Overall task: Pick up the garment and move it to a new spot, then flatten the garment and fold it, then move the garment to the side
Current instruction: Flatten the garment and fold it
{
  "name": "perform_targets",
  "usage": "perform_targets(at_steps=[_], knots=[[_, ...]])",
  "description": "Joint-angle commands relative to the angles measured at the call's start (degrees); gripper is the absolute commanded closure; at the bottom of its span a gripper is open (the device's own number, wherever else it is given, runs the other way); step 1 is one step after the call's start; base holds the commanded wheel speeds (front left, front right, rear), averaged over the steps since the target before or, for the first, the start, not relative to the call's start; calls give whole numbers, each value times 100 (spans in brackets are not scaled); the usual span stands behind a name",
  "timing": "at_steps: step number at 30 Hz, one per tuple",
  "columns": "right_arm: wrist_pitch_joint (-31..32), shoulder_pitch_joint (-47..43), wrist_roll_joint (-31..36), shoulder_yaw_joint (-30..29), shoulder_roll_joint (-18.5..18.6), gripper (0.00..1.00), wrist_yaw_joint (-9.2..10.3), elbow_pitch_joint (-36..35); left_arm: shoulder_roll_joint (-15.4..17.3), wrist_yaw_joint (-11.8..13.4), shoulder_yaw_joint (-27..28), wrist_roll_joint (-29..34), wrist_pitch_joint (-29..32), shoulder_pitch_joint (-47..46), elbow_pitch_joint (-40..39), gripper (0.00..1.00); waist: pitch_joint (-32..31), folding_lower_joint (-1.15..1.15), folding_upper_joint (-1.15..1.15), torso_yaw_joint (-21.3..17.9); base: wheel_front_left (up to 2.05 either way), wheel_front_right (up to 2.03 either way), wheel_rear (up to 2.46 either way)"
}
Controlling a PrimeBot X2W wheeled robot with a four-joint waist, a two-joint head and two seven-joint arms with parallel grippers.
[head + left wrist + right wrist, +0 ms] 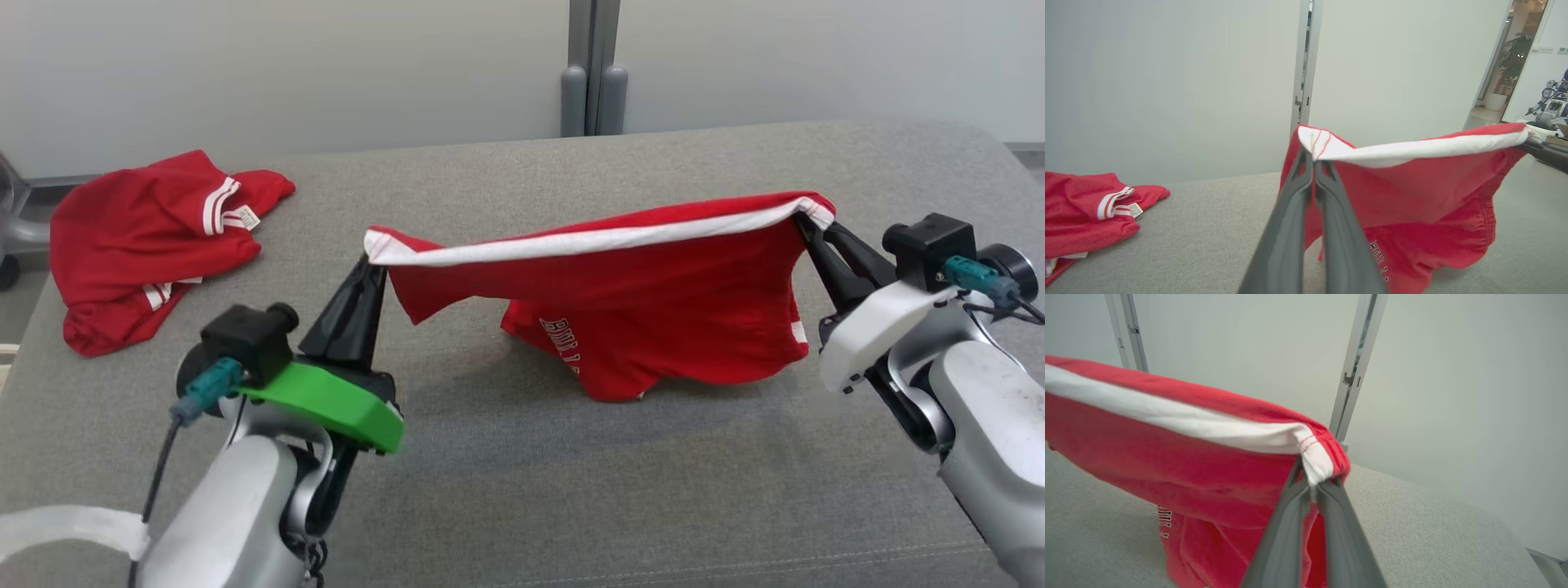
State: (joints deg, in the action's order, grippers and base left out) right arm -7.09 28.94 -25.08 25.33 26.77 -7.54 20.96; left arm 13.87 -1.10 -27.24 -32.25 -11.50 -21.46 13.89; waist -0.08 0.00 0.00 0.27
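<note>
The left gripper (pixel 374 268) is clenched on one end of the white-banded edge (pixel 588 242) of the red cloth garment with dark lettering (pixel 669 318); the right gripper (pixel 807 220) pinches the other end. Spread apart, they pull that edge nearly straight above the grey padded fabric surface (pixel 522 490), so the body hangs open, its lowest fold seemingly touching mid-surface, probably ready for laying flat. Another crumpled red white-striped garment (pixel 139 245) lies well apart, far left

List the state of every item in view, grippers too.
Garment: lifted, stretched between both grippers by its white-banded edge, rest hanging down.
Left gripper: shut on garment's left corner.
Right gripper: shut on garment's right corner.
Second garment: crumpled, lying at far left.
</note>
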Motion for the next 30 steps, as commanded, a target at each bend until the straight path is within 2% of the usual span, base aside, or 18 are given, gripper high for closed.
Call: perform_targets(at_steps=[1,6,10,13,18,22,30], knots=[[129,136,-52,50,30,100,10,-143,91,-50,77,-117,164,-162,-149,100,-147,0,0,-81,0,0,0],[678,850,-266,592,43,100,9,-270,279,-152,313,-566,986,-788,-269,100,-56,0,0,-65,0,0,0],[933,1862,-496,1049,-23,100,10,241,213,-218,447,-813,1480,-1701,199,100,222,0,0,39,0,0,0],[858,2769,-515,1262,-95,100,10,829,57,-255,435,-785,1645,-2565,702,100,523,0,0,205,0,0,0],[333,4117,-268,1346,-326,100,9,1869,-176,-167,533,-481,1185,-3951,1478,100,886,0,0,445,0,0,0],[-152,4785,-16,1324,-487,100,10,2663,-316,-165,531,-271,712,-4632,2026,100,1103,0,0,606,0,0,0],[-644,4827,65,1410,-660,100,10,3629,-525,-427,338,-292,309,-4723,2700,100,1473,0,0,769,0,0,0]])
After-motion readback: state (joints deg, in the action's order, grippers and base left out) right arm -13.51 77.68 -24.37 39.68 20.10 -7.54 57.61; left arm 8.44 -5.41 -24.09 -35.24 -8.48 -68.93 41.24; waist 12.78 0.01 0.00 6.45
